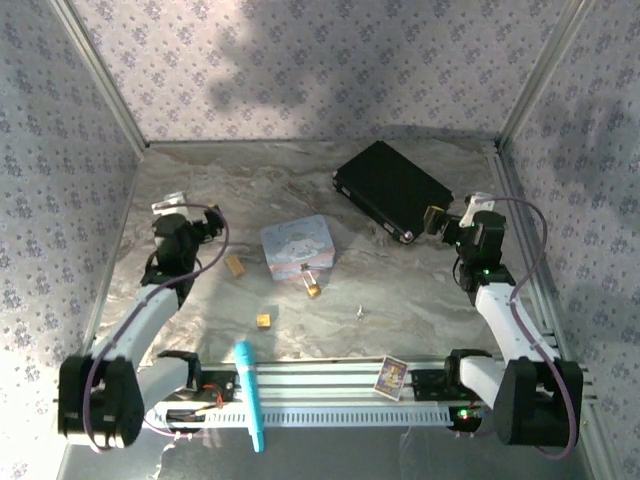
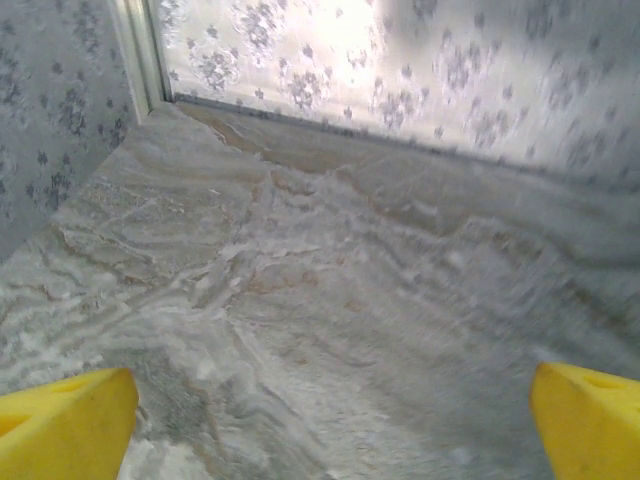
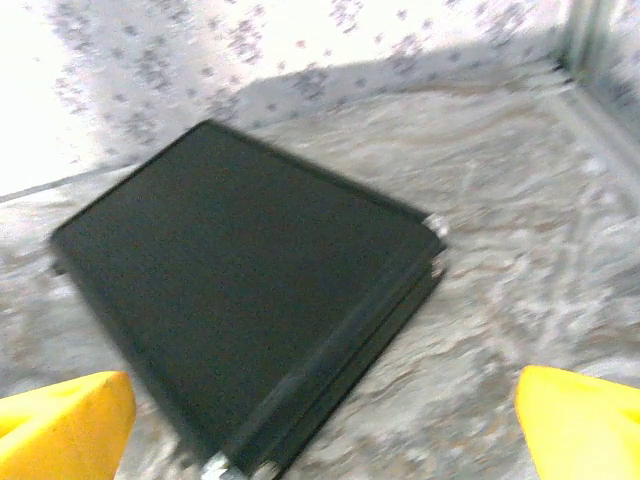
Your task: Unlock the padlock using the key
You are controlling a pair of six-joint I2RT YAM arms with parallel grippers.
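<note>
Reaching for the two pieces comes first, since both grippers hang empty with jaws wide apart: the left gripper [image 1: 207, 222] over bare marble near the left wall, the right gripper [image 1: 440, 220] just beside the black case [image 1: 390, 188]. The padlock [image 1: 312, 286] lies at the near edge of the pastel tin [image 1: 296, 246], touching or just beside it. The key [image 1: 360, 312] is a pale speck to its right, apart on the table. The right arm looks best placed for the flat key, its fingers still tilted and high, while the left pins the padlock body clear of the tin.
</note>
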